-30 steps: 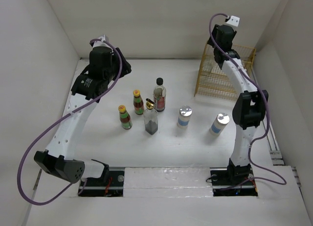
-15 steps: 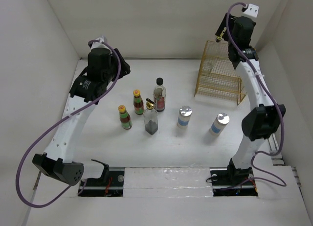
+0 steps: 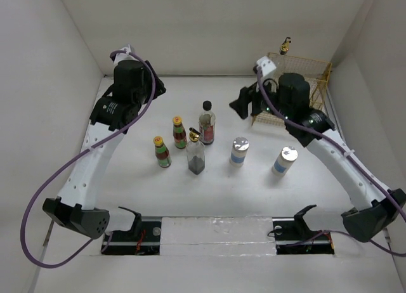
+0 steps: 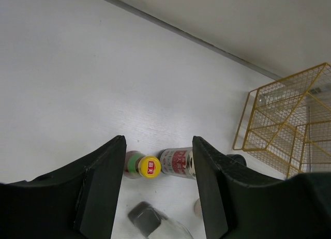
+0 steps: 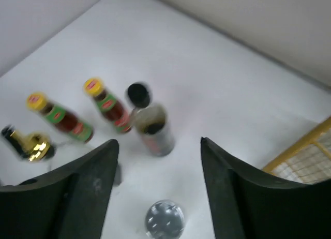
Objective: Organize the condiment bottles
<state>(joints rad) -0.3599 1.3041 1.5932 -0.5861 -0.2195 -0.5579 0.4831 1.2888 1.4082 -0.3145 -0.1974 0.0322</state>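
Observation:
Six bottles stand mid-table: two yellow-capped red-sauce bottles point(image 3: 179, 132) point(image 3: 162, 151), a black-capped jar point(image 3: 207, 123), a clear glass bottle with a gold pourer point(image 3: 195, 155), and two silver-topped shakers point(image 3: 239, 151) point(image 3: 285, 161). A second gold-pourer bottle point(image 3: 285, 45) stands in the yellow wire rack point(image 3: 298, 65). My left gripper point(image 3: 155, 90) is open and empty, above and behind the group; it looks down on a yellow cap point(image 4: 150, 166) and the jar point(image 4: 178, 162). My right gripper point(image 3: 244, 104) is open and empty in front of the rack, above a shaker point(image 5: 164, 218) and the jar point(image 5: 152, 122).
The rack stands at the back right corner, against the right wall, and shows in the left wrist view point(image 4: 289, 120). White walls close the table on the left, back and right. Both arm bases sit at the near edge.
My right arm has swung left from the rack's top back corner, leaving the gold-pourer bottle standing in the rack. It now hangs open over the table. The left arm has barely moved.

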